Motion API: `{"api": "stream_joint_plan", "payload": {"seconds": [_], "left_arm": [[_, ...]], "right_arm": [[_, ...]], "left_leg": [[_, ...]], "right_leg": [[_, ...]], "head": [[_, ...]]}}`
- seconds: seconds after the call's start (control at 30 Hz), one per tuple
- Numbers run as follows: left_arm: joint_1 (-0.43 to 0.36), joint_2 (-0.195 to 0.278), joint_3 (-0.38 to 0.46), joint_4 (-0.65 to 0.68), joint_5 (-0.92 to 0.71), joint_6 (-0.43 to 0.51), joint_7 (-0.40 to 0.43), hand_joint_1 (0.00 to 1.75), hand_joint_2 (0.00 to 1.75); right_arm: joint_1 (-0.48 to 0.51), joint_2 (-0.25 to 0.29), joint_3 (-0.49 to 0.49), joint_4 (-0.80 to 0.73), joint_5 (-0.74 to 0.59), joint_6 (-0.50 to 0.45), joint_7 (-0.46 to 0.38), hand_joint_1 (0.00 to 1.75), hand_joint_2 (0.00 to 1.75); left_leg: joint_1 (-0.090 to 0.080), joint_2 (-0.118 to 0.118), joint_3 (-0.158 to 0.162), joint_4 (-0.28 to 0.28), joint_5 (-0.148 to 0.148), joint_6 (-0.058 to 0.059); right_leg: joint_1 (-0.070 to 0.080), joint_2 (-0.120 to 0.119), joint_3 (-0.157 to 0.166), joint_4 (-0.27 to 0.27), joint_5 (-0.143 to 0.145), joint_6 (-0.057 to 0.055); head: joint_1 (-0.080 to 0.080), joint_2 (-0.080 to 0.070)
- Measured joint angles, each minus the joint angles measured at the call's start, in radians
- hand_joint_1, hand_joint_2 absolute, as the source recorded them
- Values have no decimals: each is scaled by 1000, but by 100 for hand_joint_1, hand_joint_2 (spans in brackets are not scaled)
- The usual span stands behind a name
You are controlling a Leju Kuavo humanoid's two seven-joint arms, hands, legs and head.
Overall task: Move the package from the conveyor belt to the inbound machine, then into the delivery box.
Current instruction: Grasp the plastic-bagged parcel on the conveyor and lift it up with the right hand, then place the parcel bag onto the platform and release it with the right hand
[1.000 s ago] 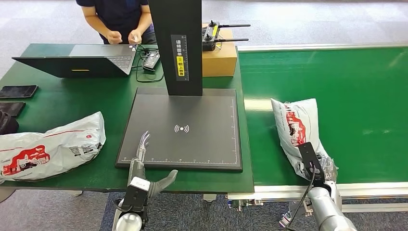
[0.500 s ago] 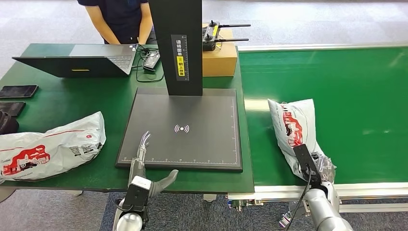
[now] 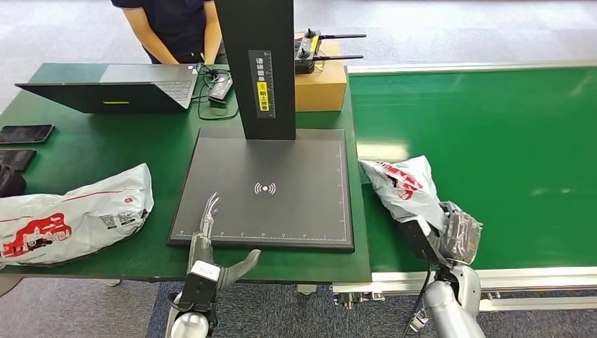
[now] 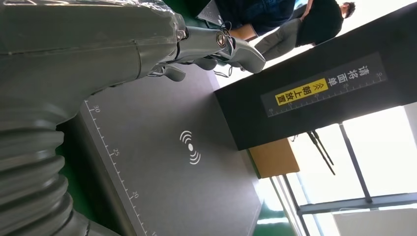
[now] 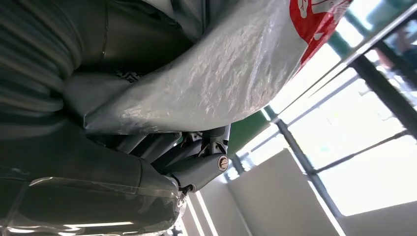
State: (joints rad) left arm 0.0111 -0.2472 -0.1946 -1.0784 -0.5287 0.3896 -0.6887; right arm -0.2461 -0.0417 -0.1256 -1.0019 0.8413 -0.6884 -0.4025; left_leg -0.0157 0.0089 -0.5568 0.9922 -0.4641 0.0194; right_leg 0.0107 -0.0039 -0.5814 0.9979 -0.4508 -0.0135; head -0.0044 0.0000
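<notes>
A white plastic package point(image 3: 403, 189) with red print is lifted off the green conveyor belt point(image 3: 507, 155), tilted toward the inbound machine. My right hand point(image 3: 454, 236) grips its near end; the right wrist view has the package point(image 5: 221, 78) pressed against my fingers point(image 5: 196, 164). The inbound machine is a dark square scan plate point(image 3: 271, 186) with a black post point(image 3: 257, 63). My left hand point(image 3: 211, 243) hovers open at the plate's front edge, fingers stretched over its corner; the left wrist view shows my fingers point(image 4: 216, 46) spread above the plate point(image 4: 182, 162).
A second white package point(image 3: 70, 215) lies on the green table at left. A laptop point(image 3: 116, 88), phones point(image 3: 27, 134), a cardboard box point(image 3: 322, 84) with a radio controller on it, and a person point(image 3: 176, 28) stand at the table's far side.
My right hand has lifted the package and swung it left toward the scan plate, tilting it. The left hand stayed still. The person drew their hands back from the laptop.
</notes>
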Motion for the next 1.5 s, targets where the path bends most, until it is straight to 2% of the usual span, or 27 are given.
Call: {"api": "stream_joint_plan", "payload": {"seconds": [0.3, 0.53, 0.7, 0.87, 1.17, 1.27, 1.37, 1.5], "left_arm": [[-2, 0, 0, 13, 7, 0, -7, 0, 175], [-4, 0, -1, 16, 12, -5, -11, 0, 175], [-5, -1, -3, 18, 12, -11, -12, 0, 175], [-8, -1, -10, 21, 12, -13, -13, 0, 175], [-23, -1, -23, 34, 27, 11, -13, 0, 175], [-26, -1, -28, 38, 38, 20, -13, 0, 175], [-34, 0, -35, 43, 54, 35, -13, 0, 175], [-46, 2, -48, 48, 65, 42, 0, 0, 175]], "right_arm": [[70, 74, 68, -248, 190, -1, -39, 171, 175], [74, 141, 55, -356, 284, -1, -141, 174, 175], [59, 190, 29, -413, 310, -1, -199, 173, 175], [27, 218, 21, -441, 310, -1, -218, 173, 175], [-65, 261, 79, -437, 352, 0, -165, 174, 175], [-97, 265, 124, -424, 354, 0, -103, 173, 175], [-141, 255, 195, -376, 320, 0, -22, 175, 175], [-195, 234, 278, -264, 227, 0, -28, 174, 175]], "left_leg": [[0, 0, 0, 0, 0, 0], [0, 0, 0, 0, 0, 0], [0, 0, 0, 0, 0, 0], [0, 0, 0, 0, 0, 0], [0, 0, 0, 0, 1, -1], [0, 0, 0, 0, 1, -1], [0, 0, -1, 0, 1, -1], [0, 0, -1, 0, 1, -1]], "right_leg": [[0, 0, 0, 0, 0, -1], [0, 0, -1, 0, 0, -1], [0, 0, -1, 0, 0, -1], [0, 0, 0, 0, 0, -1], [0, 0, -1, 0, 0, -1], [0, 0, -1, 1, 0, -1], [0, 0, -1, 1, 0, -1], [0, 0, -1, 1, 0, -1]], "head": [[0, 0], [0, 0], [0, 0], [0, 0], [0, 0], [0, 0], [0, 0], [0, 0]]}}
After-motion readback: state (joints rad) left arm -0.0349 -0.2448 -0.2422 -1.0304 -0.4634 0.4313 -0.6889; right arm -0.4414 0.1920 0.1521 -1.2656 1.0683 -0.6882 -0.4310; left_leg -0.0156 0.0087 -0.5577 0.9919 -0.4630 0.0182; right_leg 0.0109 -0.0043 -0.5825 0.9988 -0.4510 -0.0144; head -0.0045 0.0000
